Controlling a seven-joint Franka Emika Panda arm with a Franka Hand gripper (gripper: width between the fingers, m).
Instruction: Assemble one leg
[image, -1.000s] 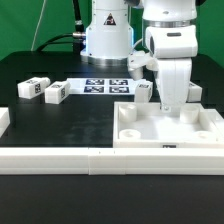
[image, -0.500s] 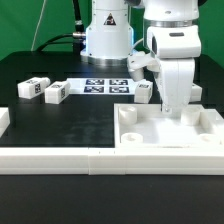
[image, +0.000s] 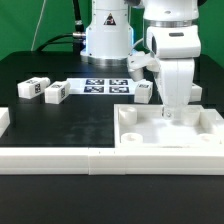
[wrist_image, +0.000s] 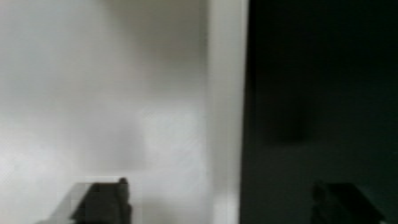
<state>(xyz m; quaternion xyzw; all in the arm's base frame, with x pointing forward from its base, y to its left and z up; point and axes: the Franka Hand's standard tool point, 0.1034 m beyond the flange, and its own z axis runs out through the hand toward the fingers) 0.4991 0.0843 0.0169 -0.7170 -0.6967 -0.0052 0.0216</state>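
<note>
Shifted slightly, the pincer (image: 171, 117) gapes empty over the smooth white tray-like panel (image: 150, 134).

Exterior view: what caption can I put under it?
Gripper hangs over the white panel while loose legs lie on the black table.
</note>
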